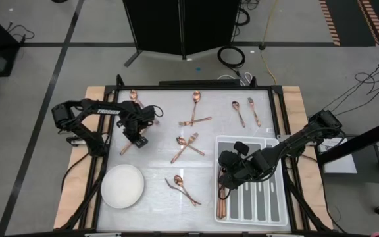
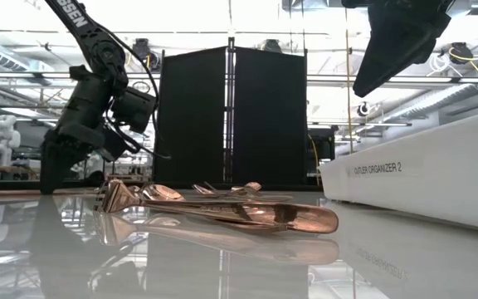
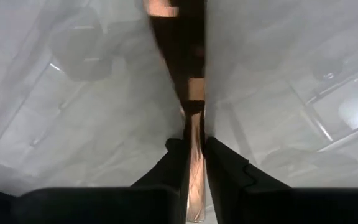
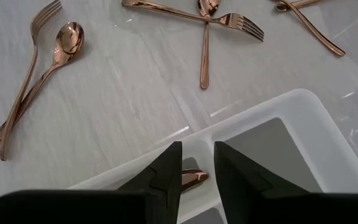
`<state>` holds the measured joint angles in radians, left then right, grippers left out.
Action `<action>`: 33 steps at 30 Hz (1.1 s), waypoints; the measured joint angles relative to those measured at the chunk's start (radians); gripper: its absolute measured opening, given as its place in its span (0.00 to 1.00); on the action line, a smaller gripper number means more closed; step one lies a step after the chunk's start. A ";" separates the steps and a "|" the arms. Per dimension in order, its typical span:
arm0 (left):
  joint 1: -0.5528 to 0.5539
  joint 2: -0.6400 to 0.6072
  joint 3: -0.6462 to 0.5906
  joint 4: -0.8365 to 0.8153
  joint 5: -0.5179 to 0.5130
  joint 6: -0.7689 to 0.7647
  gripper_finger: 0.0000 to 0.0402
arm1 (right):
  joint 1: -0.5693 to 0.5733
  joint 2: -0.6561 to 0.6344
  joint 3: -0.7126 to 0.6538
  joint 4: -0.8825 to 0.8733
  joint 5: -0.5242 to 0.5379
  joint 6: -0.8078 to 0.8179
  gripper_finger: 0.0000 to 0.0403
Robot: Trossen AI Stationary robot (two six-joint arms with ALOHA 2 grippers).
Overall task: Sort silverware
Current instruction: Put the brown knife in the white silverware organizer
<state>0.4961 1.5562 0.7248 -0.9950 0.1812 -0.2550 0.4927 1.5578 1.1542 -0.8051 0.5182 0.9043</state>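
While the left gripper (image 3: 194,163) at ten o'clock pinches a copper utensil (image 3: 194,180) off the table, pickup is underway; next, a lift toward the grey tray (image 1: 276,217) at five o'clock; the right gripper (image 4: 197,165) hangs parted above it.

A: Room check?
B: Grey concrete floor (image 1: 58,26) marked with dark tape lines, hazard-striped tape (image 1: 331,23) in the far right corner. Black folding partition (image 2: 231,116) stands beyond the table's far edge, past both grippers.
A: Cabling?
B: Coiled black cable (image 1: 231,55) and a yellow cord (image 1: 267,39) on the floor by the partition's foot.
A: Ceiling, light?
B: Bright overhead light, exposed ducts and pipes (image 2: 463,95). White humanoid figure (image 2: 2,137) far off, beyond the left gripper's side.
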 joint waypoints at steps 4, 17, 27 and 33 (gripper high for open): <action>0.000 0.001 0.016 -0.009 -0.012 0.003 0.10 | 0.000 0.000 0.000 0.000 0.000 0.000 0.21; 0.001 0.001 0.018 -0.035 0.015 0.036 0.08 | 0.000 0.000 0.000 0.000 -0.001 0.003 0.21; 0.001 0.000 0.018 -0.075 0.060 0.097 0.08 | -0.002 0.000 0.000 0.000 -0.003 -0.008 0.21; 0.001 -0.001 0.019 -0.066 0.066 0.127 0.08 | -0.003 0.000 0.000 0.000 -0.003 -0.015 0.21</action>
<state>0.4969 1.5555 0.7437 -1.0608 0.2473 -0.1281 0.4900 1.5578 1.1542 -0.8051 0.5148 0.8894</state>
